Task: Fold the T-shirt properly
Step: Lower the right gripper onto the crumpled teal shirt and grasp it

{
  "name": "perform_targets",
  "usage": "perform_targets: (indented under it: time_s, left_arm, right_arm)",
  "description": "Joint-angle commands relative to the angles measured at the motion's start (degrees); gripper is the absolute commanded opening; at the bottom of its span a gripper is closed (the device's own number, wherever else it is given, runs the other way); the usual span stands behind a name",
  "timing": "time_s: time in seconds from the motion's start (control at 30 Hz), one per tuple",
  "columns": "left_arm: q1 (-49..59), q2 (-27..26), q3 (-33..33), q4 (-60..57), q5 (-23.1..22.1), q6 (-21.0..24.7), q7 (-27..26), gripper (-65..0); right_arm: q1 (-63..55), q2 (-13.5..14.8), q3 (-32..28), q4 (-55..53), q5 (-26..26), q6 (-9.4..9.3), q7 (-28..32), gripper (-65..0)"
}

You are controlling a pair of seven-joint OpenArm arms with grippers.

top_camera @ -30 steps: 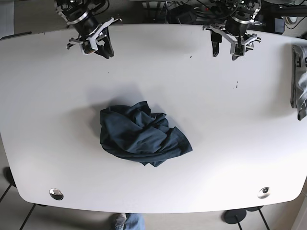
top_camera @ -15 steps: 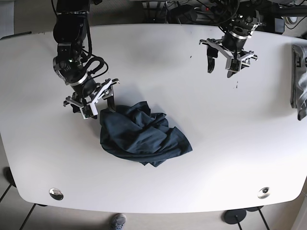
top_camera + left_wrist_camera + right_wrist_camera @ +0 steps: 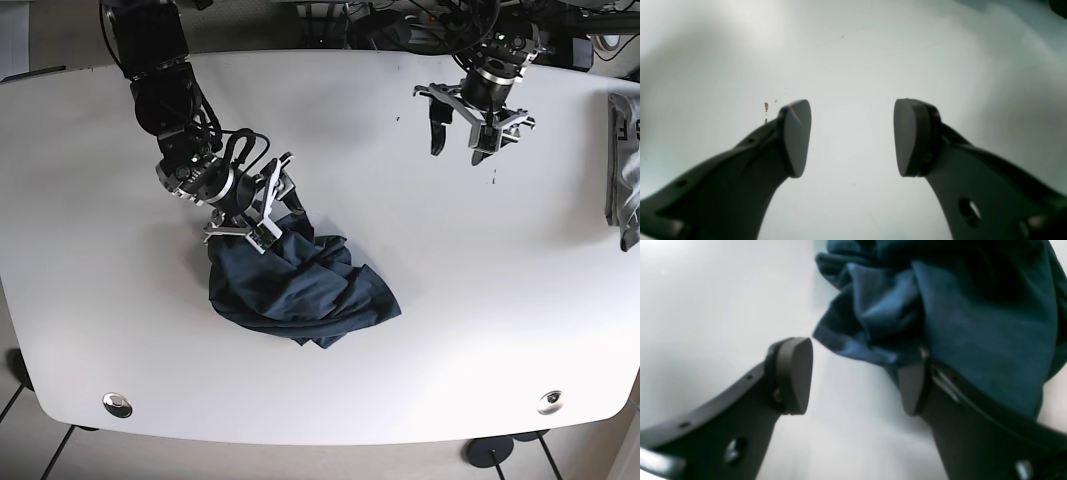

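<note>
Base view shows the crumpled dark T-shirt (image 3: 295, 285) mid-table, the right gripper (image 3: 262, 212) spread at its far edge and best closed on one hem layer only, while the left gripper (image 3: 470, 123) hangs spread far right.

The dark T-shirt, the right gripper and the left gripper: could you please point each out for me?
T-shirt (image 3: 300, 290), base view, middle of the crumpled dark heap.
Right gripper (image 3: 853, 376), right wrist view, gap between its open fingertips at the shirt's edge.
Left gripper (image 3: 851, 138), left wrist view, gap between its open fingertips.
</note>
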Motion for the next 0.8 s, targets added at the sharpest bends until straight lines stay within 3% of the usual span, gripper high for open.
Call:
perform_targets:
  time_s: [0.03, 0.17, 0.37, 0.6, 0.7, 0.8]
  left_arm:
    - [0.05, -0.08, -0.23, 0.96, -0.82, 0.01, -1.18, -28.3]
    - [0.05, -0.17, -0.32, 0.96, -0.82, 0.01, -1.18, -28.3]
    - [0.05, -0.17, -0.23, 0.87, -0.82, 0.01, -1.18, -28.3]
    - [0.14, -0.26, -0.49, 0.17, -0.73, 0.01, -1.18, -28.3]
    - [0.14, -0.26, -0.49, -0.36, -0.73, 0.01, -1.18, -28.3]
    - [0.14, -0.26, -0.41, -0.36, -0.73, 0.01, -1.18, -28.3]
  right_arm:
    - [1.9, 1.27, -1.86, -2.75, 0.54, 0.38, 4.49, -27.1]
    - [3.4, 1.71, -5.82, -9.43, 0.54, -0.06, 9.33, -27.1]
    - [6.56, 0.39, -5.99, -18.04, 0.45, -0.15, 17.06, -27.1]
    - [6.83, 0.56, -5.55, -14.0, 0.45, -0.33, 17.33, -27.1]
    - [7.09, -0.31, -5.99, -16.29, -6.23, -4.46, 17.85, -27.1]
    - [7.71, -4.71, -4.59, -22.09, -17.49, -6.39, 23.57, -27.1]
